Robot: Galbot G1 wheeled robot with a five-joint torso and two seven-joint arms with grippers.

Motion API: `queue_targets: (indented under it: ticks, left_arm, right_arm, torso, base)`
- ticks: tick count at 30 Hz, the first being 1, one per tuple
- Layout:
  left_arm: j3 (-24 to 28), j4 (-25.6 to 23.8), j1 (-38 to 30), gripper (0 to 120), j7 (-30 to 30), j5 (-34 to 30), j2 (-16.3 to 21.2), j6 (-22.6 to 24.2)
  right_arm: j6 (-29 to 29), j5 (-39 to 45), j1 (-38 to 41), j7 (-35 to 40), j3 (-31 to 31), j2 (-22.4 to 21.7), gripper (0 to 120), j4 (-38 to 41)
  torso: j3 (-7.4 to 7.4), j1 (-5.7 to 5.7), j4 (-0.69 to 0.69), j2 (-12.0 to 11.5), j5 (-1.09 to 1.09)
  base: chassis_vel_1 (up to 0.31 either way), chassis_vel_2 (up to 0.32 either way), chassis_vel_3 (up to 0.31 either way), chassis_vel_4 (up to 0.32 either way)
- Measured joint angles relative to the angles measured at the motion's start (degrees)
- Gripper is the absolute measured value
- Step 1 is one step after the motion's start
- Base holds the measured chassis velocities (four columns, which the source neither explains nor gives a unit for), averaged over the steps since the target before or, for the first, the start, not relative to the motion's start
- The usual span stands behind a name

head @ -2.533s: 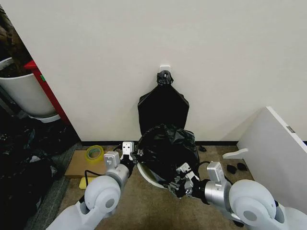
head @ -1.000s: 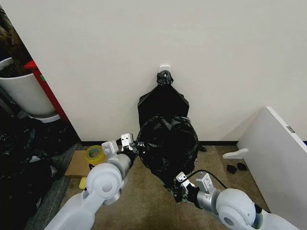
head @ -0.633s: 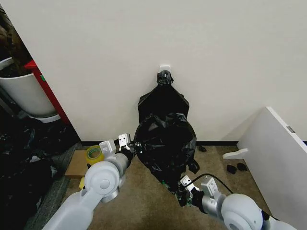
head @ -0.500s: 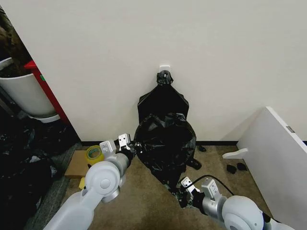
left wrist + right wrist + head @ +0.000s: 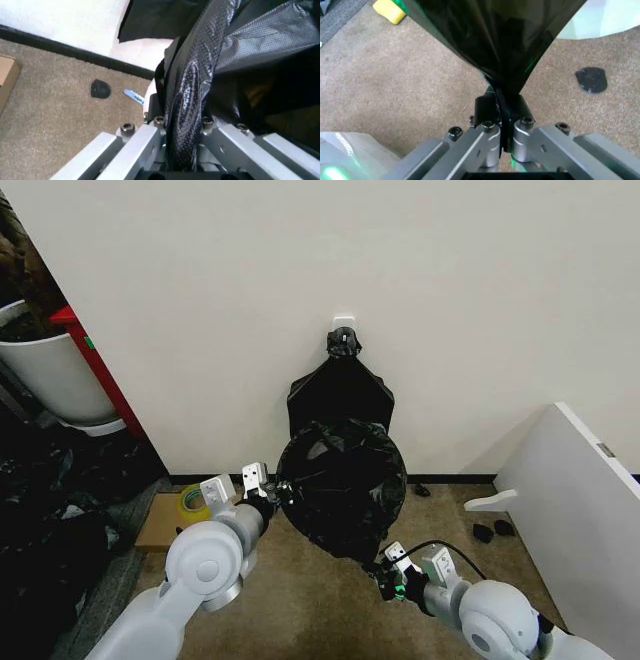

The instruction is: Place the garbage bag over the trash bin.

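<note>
The left gripper (image 5: 262, 491) and right gripper (image 5: 392, 572) each pinched the garbage bag (image 5: 340, 485), stretched open between them over the mostly hidden trash bin (image 5: 600, 22), not yet settled.

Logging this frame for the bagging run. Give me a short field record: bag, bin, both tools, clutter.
garbage bag: stretched between both tools, spread over the trash bin
trash bin: mostly hidden by the bag; pale wall visible in right wrist view
left tool: shut on bag's left edge
right tool: shut on bag's near corner, low over carpet
clutter: tape roll, flat black bags on wall
</note>
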Motion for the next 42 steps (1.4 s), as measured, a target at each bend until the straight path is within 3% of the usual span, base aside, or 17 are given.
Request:
queue_targets:
  ticks: [5,11,13,23,29,33,35,37,39,40,42]
  left_arm:
    - [-0.16,0.46,0.27,0,0.20,0.09,0.07,0.07]
    - [-0.50,2.11,0.12,0,0.38,-0.06,0.54,0.01]
    - [-0.86,3.49,-0.17,0,0.46,-0.70,0.67,-0.20]
    - [-1.83,6.43,-2.24,0,0.51,-3.86,1.94,-0.86]
    - [-3.44,5.90,1.01,0,6.34,-3.42,3.47,0.40]
    - [-3.48,5.66,2.80,0,9.17,-0.64,3.81,0.84]
    - [-3.08,5.39,3.74,0,10.48,3.68,3.81,-0.38]
    - [-2.80,5.18,4.06,0,10.81,5.50,3.80,-0.96]
    - [-1.03,2.66,5.36,0,11.08,13.02,3.56,-1.87]
    - [-1.03,2.66,5.36,0,11.08,13.02,3.56,-1.87]
    - [0.96,0.54,5.59,0,10.98,19.40,3.08,-2.05]
  right_arm:
    - [0.94,-0.24,-3.67,0.13,3.37,-0.67,1,1.87]
    - [1.68,-0.35,-7.13,0.23,7.45,-1.26,17,4.75]
    - [1.86,0.30,-8.26,0.22,9.42,-1.63,30,7.31]
    - [2.07,-1.50,-13.56,-0.48,11.92,-1.25,65,12.87]
    - [1.75,2.09,-19.43,0.94,19.20,1.87,88,16.94]
    - [0.91,11.99,-20.35,1.80,24.76,4.09,98,18.20]
    - [-0.45,19.27,-20.48,2.46,28.35,5.67,100,20.04]
    - [-0.66,20.21,-20.26,2.76,28.84,6.14,100,20.71]
    - [-0.87,21.13,-18.16,4.67,28.55,7.33,100,21.99]
    - [-0.87,21.13,-18.16,4.67,28.55,7.33,100,21.99]
    - [-0.94,21.09,-15.24,7.42,26.46,8.00,100,22.12]
  torso:
    - [0.00,0.00,0.00,0.00,0.00]
    - [0.00,0.00,-0.01,0.00,-0.02]
    - [0.00,0.00,-0.01,0.00,-0.01]
    - [0.01,0.00,0.00,0.00,0.00]
    - [0.00,0.00,-0.01,0.00,-0.02]
    - [0.00,0.00,0.00,0.00,-0.01]
    - [0.00,0.00,-0.01,0.00,-0.01]
    - [0.00,0.00,-0.01,0.00,-0.01]
    - [0.00,0.00,0.00,0.00,-0.02]
    - [0.00,0.00,0.00,0.00,-0.02]
    - [0.00,0.00,0.00,0.00,0.01]
  base:
    - [0.000,0.000,0.000,0.000]
    - [0.000,0.000,0.000,0.000]
    - [0.000,0.000,0.000,0.000]
    - [0.000,0.000,0.000,0.000]
    - [0.000,0.000,0.000,0.000]
    - [0.000,0.000,0.000,0.000]
    - [0.000,0.000,0.000,0.000]
    - [0.000,0.000,0.000,0.000]
    - [0.000,0.000,0.000,0.000]
    - [0.000,0.000,0.000,0.000]
    - [0.000,0.000,0.000,0.000]
